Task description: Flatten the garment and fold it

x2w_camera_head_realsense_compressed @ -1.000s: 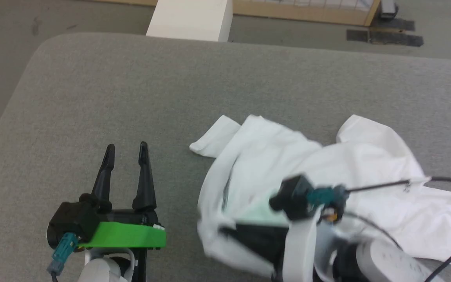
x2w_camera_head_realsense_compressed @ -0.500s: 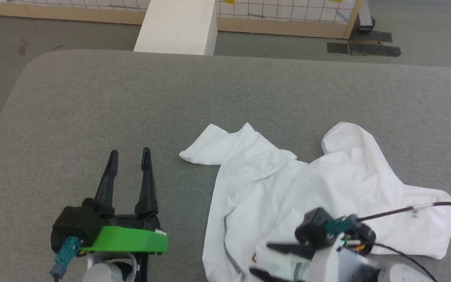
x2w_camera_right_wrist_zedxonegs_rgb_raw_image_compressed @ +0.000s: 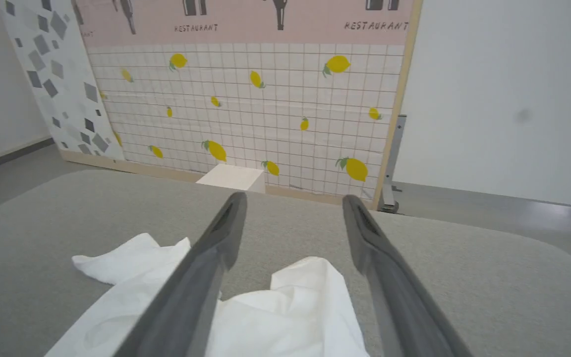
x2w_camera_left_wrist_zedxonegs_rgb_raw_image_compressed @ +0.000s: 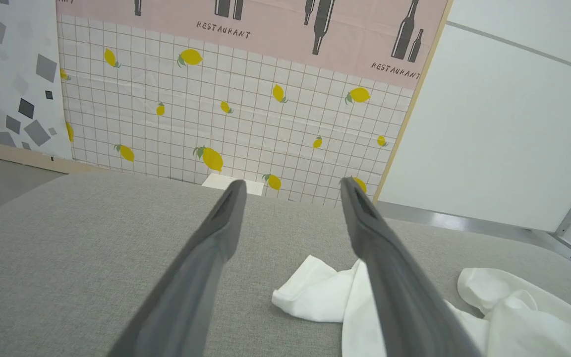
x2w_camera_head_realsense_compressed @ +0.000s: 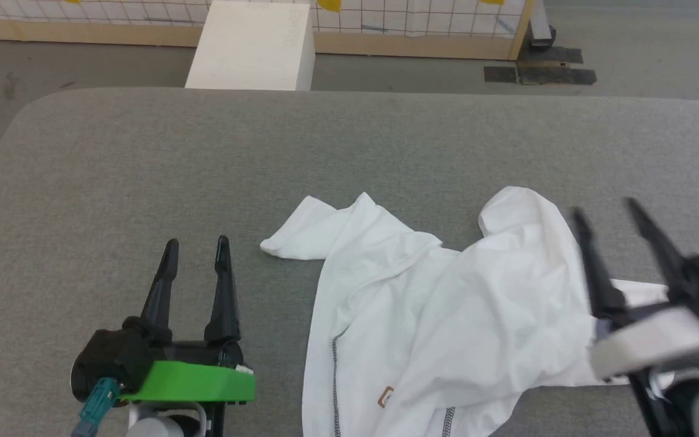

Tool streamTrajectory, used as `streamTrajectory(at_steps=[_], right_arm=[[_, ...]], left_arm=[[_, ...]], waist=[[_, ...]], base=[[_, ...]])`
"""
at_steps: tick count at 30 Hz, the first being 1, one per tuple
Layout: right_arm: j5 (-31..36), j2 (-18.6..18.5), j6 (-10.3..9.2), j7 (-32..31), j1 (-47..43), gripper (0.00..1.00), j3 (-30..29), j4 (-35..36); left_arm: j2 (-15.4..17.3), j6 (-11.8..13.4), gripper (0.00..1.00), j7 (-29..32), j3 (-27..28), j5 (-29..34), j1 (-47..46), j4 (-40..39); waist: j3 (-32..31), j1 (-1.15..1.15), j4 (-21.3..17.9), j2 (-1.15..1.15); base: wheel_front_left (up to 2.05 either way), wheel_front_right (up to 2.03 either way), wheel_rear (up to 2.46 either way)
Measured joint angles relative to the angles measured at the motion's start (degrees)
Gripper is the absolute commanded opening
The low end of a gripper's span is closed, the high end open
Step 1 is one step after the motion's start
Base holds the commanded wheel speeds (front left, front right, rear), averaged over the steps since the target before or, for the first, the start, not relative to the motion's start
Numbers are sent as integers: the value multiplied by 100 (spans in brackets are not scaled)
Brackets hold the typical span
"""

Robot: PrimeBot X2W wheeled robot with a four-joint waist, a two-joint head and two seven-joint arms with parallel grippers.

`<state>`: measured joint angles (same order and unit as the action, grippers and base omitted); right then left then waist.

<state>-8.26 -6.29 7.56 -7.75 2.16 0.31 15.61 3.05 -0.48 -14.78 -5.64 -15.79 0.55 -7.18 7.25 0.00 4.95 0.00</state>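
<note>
The garment (x2w_camera_head_realsense_compressed: pixel 446 315), a white shirt with grey-speckled seams, lies crumpled on the grey table (x2w_camera_head_realsense_compressed: pixel 204 158) from the centre toward the right. A sleeve end points left, and a small tag shows near the front edge. My left gripper (x2w_camera_head_realsense_compressed: pixel 195 244) stands open over bare table, well left of that sleeve, with nothing between its fingers. My right gripper (x2w_camera_head_realsense_compressed: pixel 604 206) is open above the garment's right part and holds nothing. In the left wrist view the garment (x2w_camera_left_wrist_zedxonegs_rgb_raw_image_compressed: pixel 315 292) lies ahead to the right of the left gripper (x2w_camera_left_wrist_zedxonegs_rgb_raw_image_compressed: pixel 290 186). In the right wrist view the garment (x2w_camera_right_wrist_zedxonegs_rgb_raw_image_compressed: pixel 285 307) lies below the right gripper (x2w_camera_right_wrist_zedxonegs_rgb_raw_image_compressed: pixel 293 198).
A rigid white box (x2w_camera_head_realsense_compressed: pixel 251 45) stands on the floor beyond the table's far edge. Behind it is a tiled lemon-pattern wall panel (x2w_camera_right_wrist_zedxonegs_rgb_raw_image_compressed: pixel 246 104) with a wooden frame. Bare table stretches across the left and far side.
My right gripper has let go of the garment, opened, and swung from the front centre up to the right. The garment has dropped and settled. The head camera has shifted.
</note>
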Motion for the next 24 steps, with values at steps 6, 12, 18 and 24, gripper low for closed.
streamTrajectory(at_steps=[6, 12, 18, 24], right_arm=[[290, 327, 0, 668, -764, 100, -1184, 143], [-42, 334, 0, 880, -884, 100, -1301, 90], [-119, 333, 0, 866, -619, 100, -1149, 190], [-264, 336, 0, 773, -559, 100, -932, 203]], left_arm=[[23, -115, 100, 0, 78, 221, 66, -80], [482, -360, 100, 446, -201, 689, -431, 207], [1261, -655, 100, 2034, -914, 739, -1460, 980], [2000, -679, 100, 2934, -1602, 509, -2191, 1641]], waist=[[105, 0, -187, 0], [336, 0, -427, 0], [657, 0, -578, 0], [992, 0, -714, 0]], base=[[0, 0, 0], [0, 0, 0], [0, 0, 0], [0, 0, 0]])
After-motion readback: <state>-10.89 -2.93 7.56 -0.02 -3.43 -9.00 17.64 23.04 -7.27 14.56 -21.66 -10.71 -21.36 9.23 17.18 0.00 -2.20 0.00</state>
